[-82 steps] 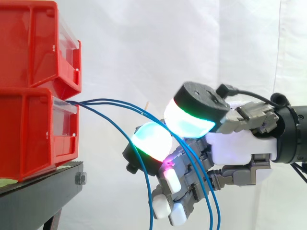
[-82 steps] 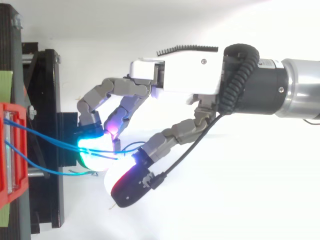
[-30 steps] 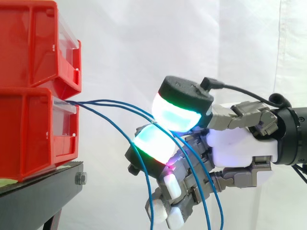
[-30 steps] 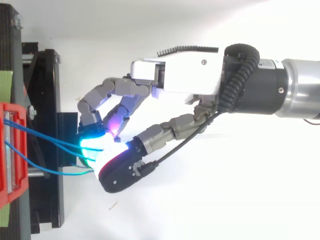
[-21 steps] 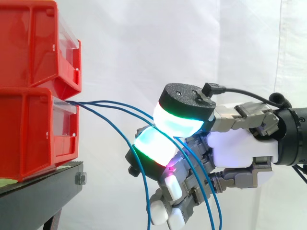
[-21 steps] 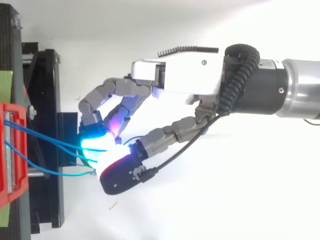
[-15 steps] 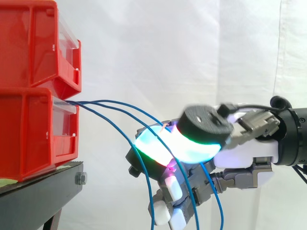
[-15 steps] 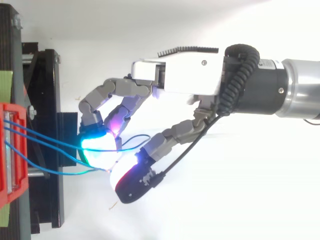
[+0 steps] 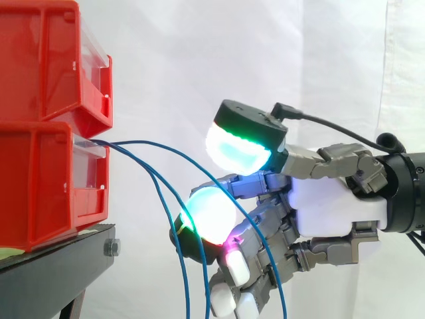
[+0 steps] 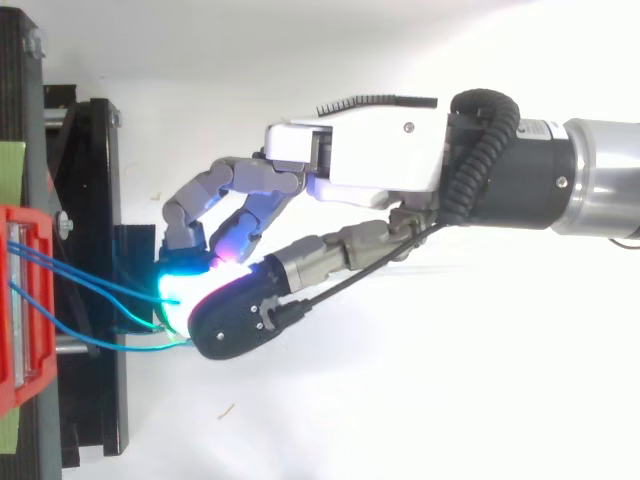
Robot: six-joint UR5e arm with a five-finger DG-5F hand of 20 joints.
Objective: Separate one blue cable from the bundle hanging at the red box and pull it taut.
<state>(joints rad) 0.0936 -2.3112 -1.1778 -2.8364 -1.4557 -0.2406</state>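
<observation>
A: Red bins stacked at the left, one on the other, on the black stand. What's in them?
B: Can't say, the red walls hide the insides. All I get is the blue cables coming out over the front lip of the lower bin.
A: And from there?
B: They fan right and droop. One arcs highest and runs through the gap between the thumb pad and the glowing finger pad beneath it. The others drop just beside that lower pad.
A: So is the hand gripping?
B: No. Fingers bent in a loose arch, thumb lifted clear, nothing pinched (whether the cable grazes either pad, I can't tell).
A: From above?
B: The thumb lies over the glow there, so the gap is hidden. The bins are cut by the left edge, with cables crossing the rim toward the hand.
A: Cable ends?
B: Off the bottom of the side view.
</observation>
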